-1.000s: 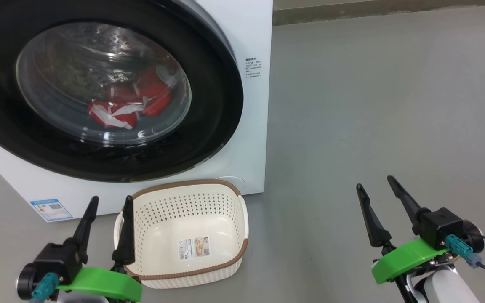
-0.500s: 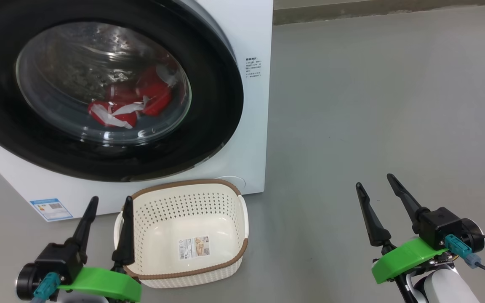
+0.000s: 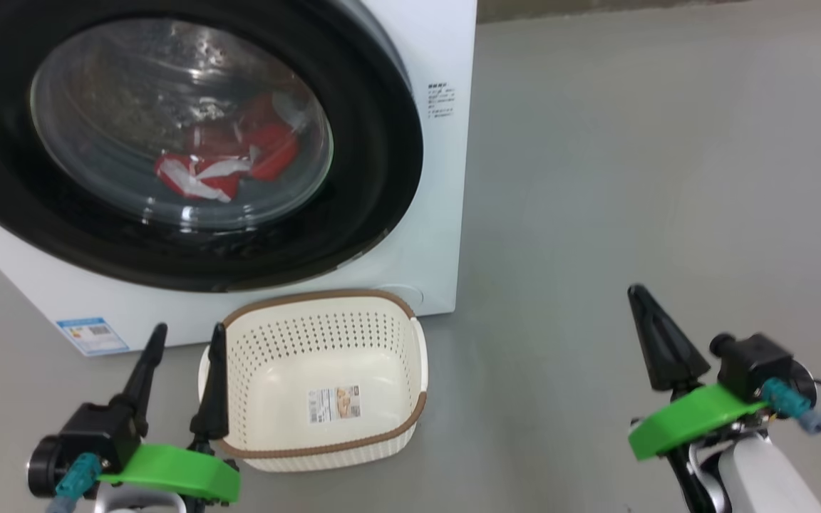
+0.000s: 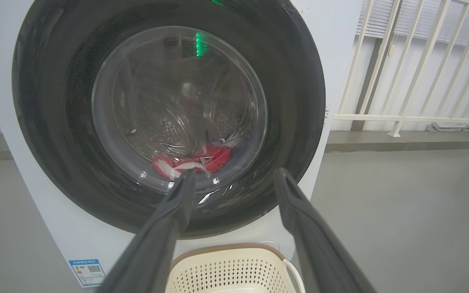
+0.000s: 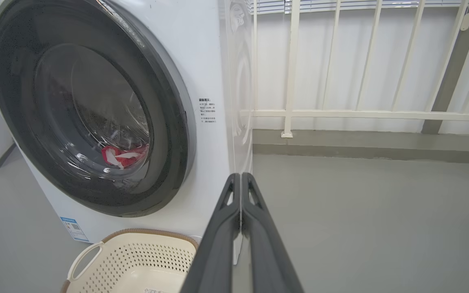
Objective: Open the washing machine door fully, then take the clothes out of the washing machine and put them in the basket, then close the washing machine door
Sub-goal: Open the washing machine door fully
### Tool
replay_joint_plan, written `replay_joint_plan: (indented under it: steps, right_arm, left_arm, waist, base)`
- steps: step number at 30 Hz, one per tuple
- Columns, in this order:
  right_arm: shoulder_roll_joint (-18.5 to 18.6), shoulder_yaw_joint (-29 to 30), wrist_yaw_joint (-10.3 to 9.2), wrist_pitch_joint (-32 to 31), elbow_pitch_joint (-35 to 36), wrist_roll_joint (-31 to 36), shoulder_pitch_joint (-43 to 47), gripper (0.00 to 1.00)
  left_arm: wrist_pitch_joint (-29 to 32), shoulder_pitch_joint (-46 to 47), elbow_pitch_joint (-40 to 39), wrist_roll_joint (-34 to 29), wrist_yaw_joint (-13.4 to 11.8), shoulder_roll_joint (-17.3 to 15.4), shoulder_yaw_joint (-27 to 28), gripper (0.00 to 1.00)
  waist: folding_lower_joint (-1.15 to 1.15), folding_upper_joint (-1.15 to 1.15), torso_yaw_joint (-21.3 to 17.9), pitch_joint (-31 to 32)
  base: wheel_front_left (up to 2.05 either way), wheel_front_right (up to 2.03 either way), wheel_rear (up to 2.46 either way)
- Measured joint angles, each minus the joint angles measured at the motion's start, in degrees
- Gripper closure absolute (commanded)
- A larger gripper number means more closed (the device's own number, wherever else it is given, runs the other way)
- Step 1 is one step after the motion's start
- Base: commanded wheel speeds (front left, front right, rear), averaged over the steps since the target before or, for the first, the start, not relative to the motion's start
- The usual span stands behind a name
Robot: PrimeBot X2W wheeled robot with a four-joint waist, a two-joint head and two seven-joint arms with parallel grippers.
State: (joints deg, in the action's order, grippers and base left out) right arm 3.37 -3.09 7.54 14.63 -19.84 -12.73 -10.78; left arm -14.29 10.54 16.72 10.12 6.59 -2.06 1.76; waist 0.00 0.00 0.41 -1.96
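Note:
The white washing machine [image 3: 442, 178] stands at the upper left with its round black-rimmed washing machine door [image 3: 375, 142] closed. Through the glass I see the red clothes [image 3: 225, 167] with white trim lying low in the drum. The cream basket [image 3: 325, 296] sits empty on the floor just below the door. My left gripper [image 3: 190, 328] is open at the basket's left side, its fingers pointing at the door [image 4: 299, 101] and the clothes [image 4: 202, 158]. My right gripper [image 3: 640, 292] is shut on nothing, out over bare floor to the right of the machine; its fingers [image 5: 240, 176] are pressed together.
Grey floor [image 3: 631, 142] stretches to the right of the machine. A white railing [image 5: 364, 114] and a low kerb run along the wall behind. A blue label [image 3: 92, 335] is stuck low on the machine's front.
My right gripper has gone from open to shut, with nothing in it. The head camera has shifted slightly, so the whole picture has moved. The left gripper stays open.

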Motion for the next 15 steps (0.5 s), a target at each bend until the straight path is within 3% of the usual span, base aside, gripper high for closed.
replay_joint_plan:
  steps: [15]
  right_arm:
    - [1.8,-5.3,0.00,0.0,-4.9,-31.8,-12.9,1.00]
  left_arm:
    - [0.0,3.6,-1.6,0.5,0.2,0.0,-1.1,0.00]
  waist:
    - [0.00,0.00,2.5,-6.3]
  base:
    - [0.00,0.00,0.00]
